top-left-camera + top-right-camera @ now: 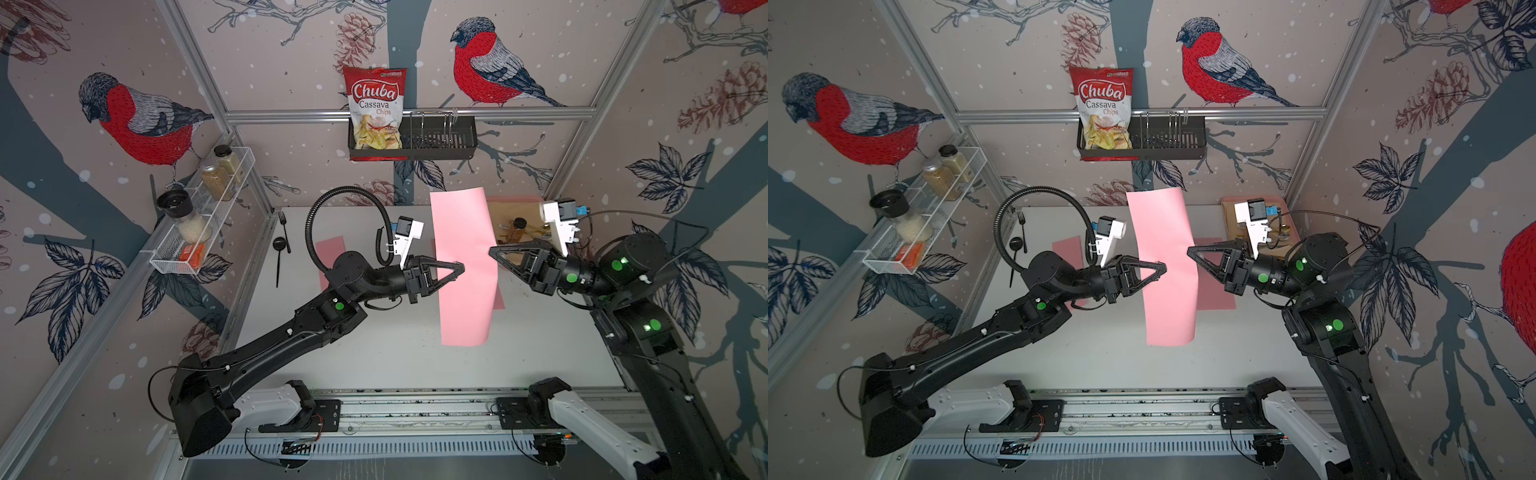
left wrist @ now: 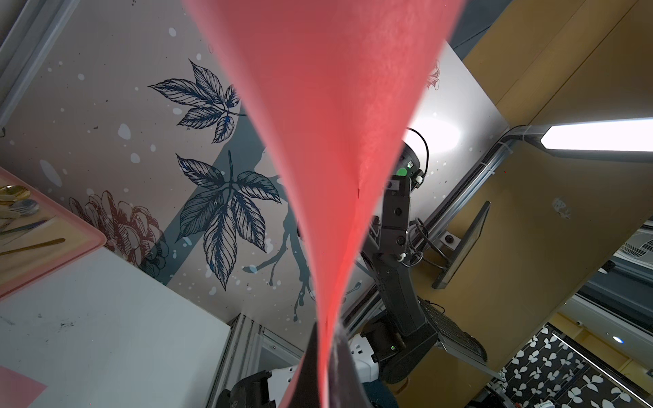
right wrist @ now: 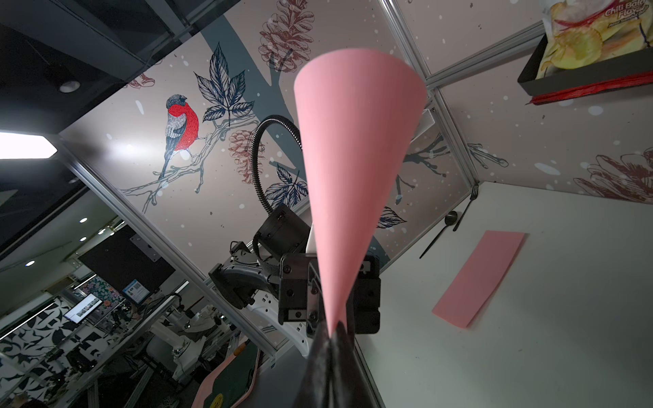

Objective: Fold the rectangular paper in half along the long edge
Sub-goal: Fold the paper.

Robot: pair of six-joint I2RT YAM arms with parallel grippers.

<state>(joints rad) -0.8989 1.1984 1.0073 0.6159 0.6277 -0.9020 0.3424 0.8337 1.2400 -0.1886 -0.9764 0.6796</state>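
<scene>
The rectangular pink paper (image 1: 463, 266) (image 1: 1167, 266) hangs in the air above the white table (image 1: 374, 353), its long axis running away from the front rail and its sheet slightly bowed. My left gripper (image 1: 461, 266) (image 1: 1163, 268) is shut on the middle of its left long edge. My right gripper (image 1: 491, 251) (image 1: 1190, 250) is shut on the middle of the right long edge, facing the left one. In the left wrist view the paper (image 2: 318, 106) fans out from the shut gripper (image 2: 327, 328). The right wrist view shows the paper (image 3: 353, 159) rising from that gripper (image 3: 332, 328).
A smaller pink sheet (image 1: 330, 259) lies on the table behind the left arm, another (image 1: 1214, 282) under the held paper's right side. A black fork and spoon (image 1: 284, 239) lie back left. A wooden tray (image 1: 515, 224) sits back right. Wall racks (image 1: 199, 216) (image 1: 411, 137) hang above.
</scene>
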